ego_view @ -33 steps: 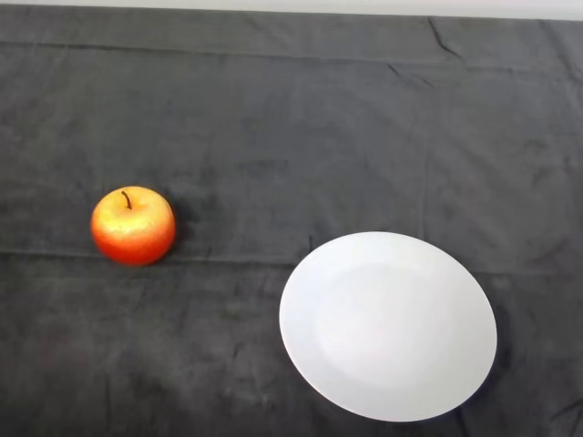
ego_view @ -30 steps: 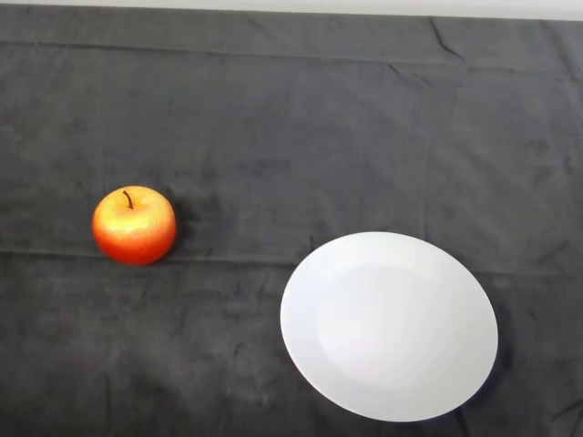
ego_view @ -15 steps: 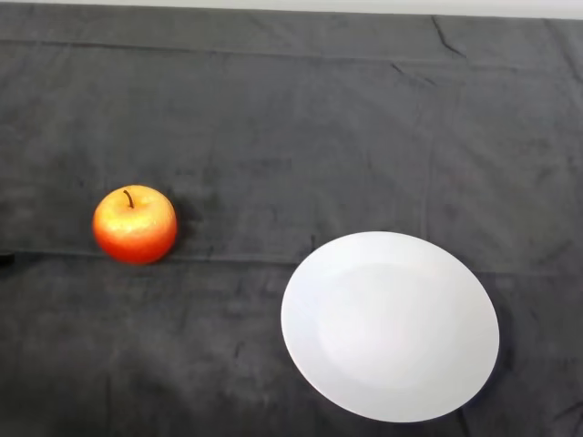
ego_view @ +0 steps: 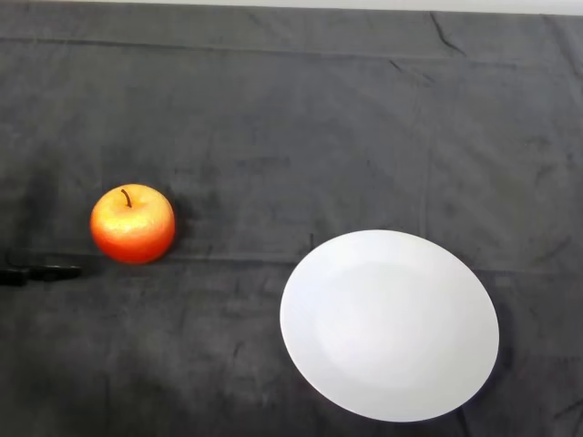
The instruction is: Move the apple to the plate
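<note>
A red and yellow apple [ego_view: 133, 224] with a short stem stands upright on the dark cloth at the left. A white round plate [ego_view: 390, 325] lies bare at the lower right, well apart from the apple. A thin black sliver of my left hand [ego_view: 36, 270] pokes in at the left edge, just below and left of the apple, not touching it. The rest of the hand is out of view.
The dark cloth [ego_view: 291, 127] covers the whole table, with a few creases. A pale strip of the table's far edge [ego_view: 364, 5] runs along the top.
A black part of my left hand has come in from the left edge toward the apple. Apple and plate have not moved.
</note>
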Controlling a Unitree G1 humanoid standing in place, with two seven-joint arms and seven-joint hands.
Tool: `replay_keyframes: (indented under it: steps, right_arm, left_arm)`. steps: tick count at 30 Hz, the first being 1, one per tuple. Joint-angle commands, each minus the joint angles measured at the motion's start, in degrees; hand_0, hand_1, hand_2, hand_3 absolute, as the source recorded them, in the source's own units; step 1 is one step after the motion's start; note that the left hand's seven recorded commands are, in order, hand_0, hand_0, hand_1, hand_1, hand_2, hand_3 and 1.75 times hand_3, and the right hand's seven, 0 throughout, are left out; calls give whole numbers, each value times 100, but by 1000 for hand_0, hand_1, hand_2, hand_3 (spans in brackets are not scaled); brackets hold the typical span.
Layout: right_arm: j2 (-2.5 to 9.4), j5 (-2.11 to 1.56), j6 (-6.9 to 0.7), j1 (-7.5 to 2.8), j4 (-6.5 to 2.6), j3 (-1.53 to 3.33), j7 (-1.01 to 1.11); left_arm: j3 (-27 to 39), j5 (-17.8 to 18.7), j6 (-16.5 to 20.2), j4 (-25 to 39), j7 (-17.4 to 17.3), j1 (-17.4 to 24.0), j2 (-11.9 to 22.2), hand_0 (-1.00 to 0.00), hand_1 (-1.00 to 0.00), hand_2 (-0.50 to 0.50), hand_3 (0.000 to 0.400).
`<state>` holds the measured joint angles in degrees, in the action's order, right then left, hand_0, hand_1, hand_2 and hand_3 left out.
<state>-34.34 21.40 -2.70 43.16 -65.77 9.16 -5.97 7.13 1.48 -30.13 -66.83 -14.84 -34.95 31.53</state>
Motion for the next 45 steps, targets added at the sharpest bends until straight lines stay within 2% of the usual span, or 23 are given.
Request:
replay_keyframes:
  steps: [1, 7, 12, 23, 34, 35, 36, 37, 38, 39, 42, 45]
  right_arm:
    - [-40, -41, -8, -164, -72, -50, 15]
    - [-40, -41, -8, -164, -73, -50, 16]
    - [-40, -41, -8, -162, -75, -50, 16]
    - [-40, -40, -7, -160, -79, -50, 15]
    - [-39, -39, -5, -158, -83, -49, 15]
    - [-39, -39, -5, -158, -83, -49, 15]
    - [-39, -39, -5, -158, -84, -49, 15]
    - [-39, -39, -5, -158, -84, -49, 15]
    - [-39, -39, -5, -157, -84, -49, 14]
    - [-39, -39, -4, -157, -85, -49, 14]
    - [-39, -39, -4, -157, -86, -49, 14]
    - [-39, -39, -3, -156, -87, -49, 14]
  left_arm:
    - [-130, 98, -166, 65, -125, -209, -72, 0, 0, 0, 0]
    - [-201, 93, -264, 38, -514, -254, -158, 0, 0, 0, 0]
    - [-266, 42, -300, 7, -691, -307, -208, 0, 0, 0, 0]
    - [-524, -242, -322, -30, -693, -497, -462, 0, 0, 0, 0]
    - [-709, -472, -432, -55, -689, -565, -569, 0, 0, 0, 0]
    - [-725, -494, -446, -56, -680, -564, -575, -118, 0, -59, 47]
    - [-743, -519, -460, -58, -668, -563, -580, -314, -67, -124, 125]
    - [-760, -545, -473, -60, -656, -564, -583, -612, -275, -169, 245]
    - [-774, -566, -485, -61, -648, -564, -583, -847, -533, -157, 339]
    - [-791, -592, -504, -62, -639, -560, -577, -1000, -824, -88, 400]
    - [-825, -652, -553, -66, -620, -545, -549, -1000, -925, -37, 400]
    - [-852, -705, -593, -73, -598, -529, -517, -1000, -957, -22, 400]
